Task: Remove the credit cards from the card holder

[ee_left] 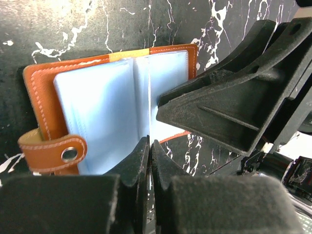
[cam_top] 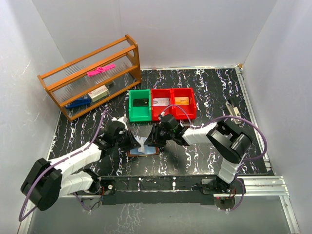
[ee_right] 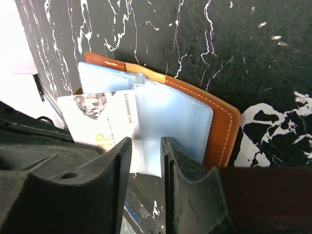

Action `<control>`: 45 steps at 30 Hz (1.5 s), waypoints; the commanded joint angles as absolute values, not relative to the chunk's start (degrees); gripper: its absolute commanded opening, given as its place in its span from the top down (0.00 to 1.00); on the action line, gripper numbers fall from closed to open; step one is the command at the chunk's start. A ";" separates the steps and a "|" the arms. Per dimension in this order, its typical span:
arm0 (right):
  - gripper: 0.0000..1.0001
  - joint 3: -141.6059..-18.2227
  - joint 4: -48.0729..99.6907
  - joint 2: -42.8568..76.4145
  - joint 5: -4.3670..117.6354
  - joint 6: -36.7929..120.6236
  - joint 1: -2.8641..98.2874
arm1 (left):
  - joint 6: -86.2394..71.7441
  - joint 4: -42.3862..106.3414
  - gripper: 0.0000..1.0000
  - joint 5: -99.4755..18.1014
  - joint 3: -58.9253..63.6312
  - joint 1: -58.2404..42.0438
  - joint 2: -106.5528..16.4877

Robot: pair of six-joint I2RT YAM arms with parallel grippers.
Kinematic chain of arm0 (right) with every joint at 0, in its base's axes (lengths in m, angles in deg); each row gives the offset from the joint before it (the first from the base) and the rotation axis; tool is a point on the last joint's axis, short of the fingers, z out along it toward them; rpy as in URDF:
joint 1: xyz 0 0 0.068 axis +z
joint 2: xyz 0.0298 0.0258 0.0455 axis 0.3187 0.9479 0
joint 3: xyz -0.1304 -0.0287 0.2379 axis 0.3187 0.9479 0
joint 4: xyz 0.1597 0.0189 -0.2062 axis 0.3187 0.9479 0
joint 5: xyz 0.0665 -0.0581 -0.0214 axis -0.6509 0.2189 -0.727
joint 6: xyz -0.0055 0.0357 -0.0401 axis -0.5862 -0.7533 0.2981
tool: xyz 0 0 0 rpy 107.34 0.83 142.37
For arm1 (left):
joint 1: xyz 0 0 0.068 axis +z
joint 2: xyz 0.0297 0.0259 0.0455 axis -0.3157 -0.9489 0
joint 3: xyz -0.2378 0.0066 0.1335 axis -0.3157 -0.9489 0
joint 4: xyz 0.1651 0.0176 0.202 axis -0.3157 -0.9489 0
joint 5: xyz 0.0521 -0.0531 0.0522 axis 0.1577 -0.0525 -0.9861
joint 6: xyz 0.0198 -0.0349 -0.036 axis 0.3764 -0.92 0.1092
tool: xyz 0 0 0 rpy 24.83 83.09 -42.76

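At far left, back: wooden rack [cam_top: 90, 80] with a few small items on its shelves, well apart from the work.
Left gripper [ee_left: 148, 153]: jaws closed tight over the pale blue sleeves; cannot tell whether a leaf is pinched.
Card holder [ee_left: 36, 97]: lies open and flat on the black marbled table [cam_top: 204, 87], between the two grippers, snap strap [ee_left: 51, 151] folded out.
White card [ee_right: 97, 117]: diamond print, partly out of a sleeve, overlapping the left page.
Right gripper [ee_right: 146, 146]: jaws narrowly parted over a sleeve's edge, gripping nothing visible.
Green bin [cam_top: 132, 105], red bins [cam_top: 173, 115]: behind the holder, a flat item in each.
Risk 1: sleeve friction may lift the whole holder with the card.
Risk 2: the thin leaf may slip from the left jaws.
Risk 3: fingers crowd; they could collide.
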State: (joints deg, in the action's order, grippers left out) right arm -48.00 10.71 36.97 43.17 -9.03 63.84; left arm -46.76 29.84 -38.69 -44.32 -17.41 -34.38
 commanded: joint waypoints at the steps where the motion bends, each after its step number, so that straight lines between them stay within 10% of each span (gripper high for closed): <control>1: 0.70 -49.12 16.12 34.36 46.64 -5.77 63.75 | -44.77 23.59 1.00 -40.71 -42.34 -17.46 -29.66; 21: 0.47 -37.78 17.74 6.11 60.32 -0.41 53.79 | -41.07 25.82 1.00 -40.01 -41.63 -17.45 -16.07; 32: 0.40 -31.01 -4.84 5.47 26.43 -6.47 42.16 | -44.70 43.80 1.00 -28.15 -44.88 -17.38 -19.55; 45: 0.49 -33.07 -15.21 11.09 17.30 -8.78 48.10 | -50.64 58.34 1.00 -18.33 -45.41 -17.42 -24.31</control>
State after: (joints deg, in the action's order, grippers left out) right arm -30.65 -7.47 9.21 21.10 -7.39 46.22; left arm -48.92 51.98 -22.80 -45.98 -17.41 -24.02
